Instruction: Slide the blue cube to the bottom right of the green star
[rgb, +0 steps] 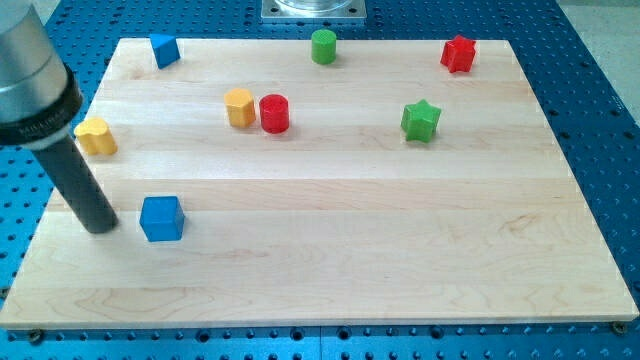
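eight small blocks lie on the wooden board (330, 260) in the only camera view, and the board lies on a blue perforated table (600, 90). the blue cube (161, 218) is in the lower left part of the frame, flat on the wood. my tip (100, 226) is just beside this cube on the view's left, with a thin gap between them, so i cannot say that they touch. the rod goes up from there toward the upper left corner of the frame, where its thick grey body is partly cut by the edge. the rod has no jaws, so it holds nothing; it only stands next to the cube. the green star (421, 120) is in the upper right part of the frame, well apart from the cube. the red star (458, 54) is near the top right corner of the board. the green cylinder (323, 46) stands at the top middle. the red cylinder (274, 113) and an orange-yellow block (240, 107) are side by side, touching or almost touching, left of the centre. a yellow block (96, 136) lies near the left edge, just beside the rod. a blue block (165, 50), whose shape i cannot tell surely, is at the top left.
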